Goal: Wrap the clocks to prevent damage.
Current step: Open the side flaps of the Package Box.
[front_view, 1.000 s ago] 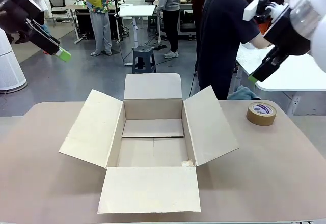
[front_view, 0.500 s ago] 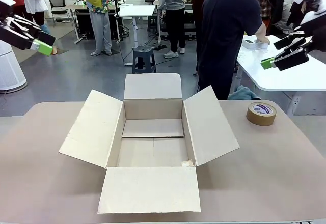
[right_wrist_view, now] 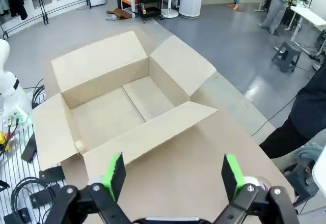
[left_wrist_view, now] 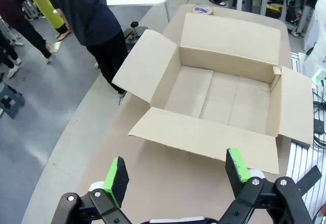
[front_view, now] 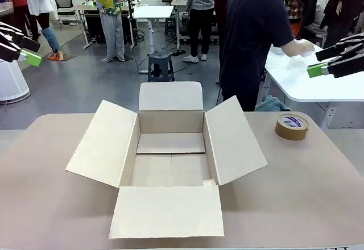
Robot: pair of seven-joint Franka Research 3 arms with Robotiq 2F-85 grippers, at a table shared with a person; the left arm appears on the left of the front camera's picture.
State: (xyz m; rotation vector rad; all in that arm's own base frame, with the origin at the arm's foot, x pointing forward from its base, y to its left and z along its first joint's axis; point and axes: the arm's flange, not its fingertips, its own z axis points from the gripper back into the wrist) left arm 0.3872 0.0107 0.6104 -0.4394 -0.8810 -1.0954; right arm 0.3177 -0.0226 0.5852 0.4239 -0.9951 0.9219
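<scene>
The clocks are out of view. An open, empty cardboard box point(front_view: 170, 170) sits mid-table with all its flaps spread out; it is also seen from the wrists point(left_wrist_view: 224, 91) point(right_wrist_view: 107, 112). My left gripper point(front_view: 24, 48) hangs high at the left edge, well clear of the box, jaws wide and empty. My right gripper point(front_view: 315, 61) hovers high at the right edge, open too, with nothing between its green pads. Each wrist view looks down past its own open gripper point(left_wrist_view: 175, 165) point(right_wrist_view: 173, 169) at the box.
A roll of brown tape point(front_view: 292, 126) point(left_wrist_view: 202, 10) lies on the table to the right of the box. A person in a dark shirt point(front_view: 250, 40) stands at the far side, turned to a white table point(front_view: 330, 88). Bare tabletop point(front_view: 307, 193) surrounds the box.
Both arms have swung outward and levelled out, the left gripper towards the left edge and the right towards the right edge. The person has leaned over the white table.
</scene>
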